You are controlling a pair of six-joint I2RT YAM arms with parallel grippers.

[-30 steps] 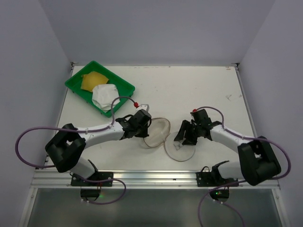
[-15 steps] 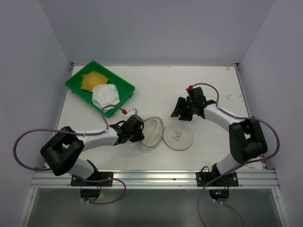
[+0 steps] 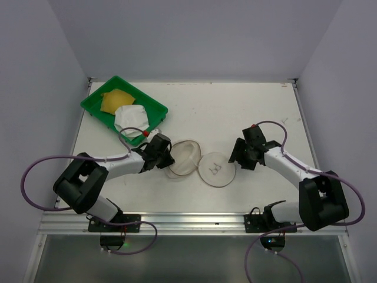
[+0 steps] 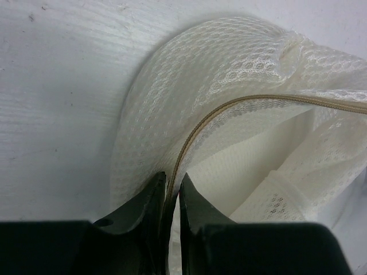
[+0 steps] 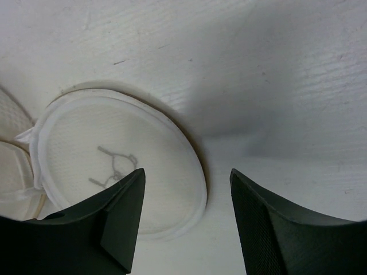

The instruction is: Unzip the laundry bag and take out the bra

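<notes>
MOVED: right tool (image 5: 186,175) has swung back near, beside the lid (image 3: 217,170); left tool (image 4: 170,192) drew the laundry bag (image 3: 182,158) slightly far-left | TOOLS: left pinching the bag's wire rim; right spread, empty | PROGRESS: bag unzipped, lid flat on desk (image 3: 247,112); bra (image 3: 118,101) out, in green tray (image 3: 154,109) far left; seemingly only letting go remains | LOOK: limp white mesh, collapsed

The top external camera sits above and behind me and looks steeply down on the whole table (image 3: 247,106). My left wrist camera looks along my left gripper (image 4: 171,183) at very close range onto the mesh of the laundry bag (image 4: 229,63). My right wrist camera looks past my right gripper (image 5: 186,175), low over the table, onto the bag's lid (image 5: 109,143). The top view shares the bag with both wrist views.
</notes>
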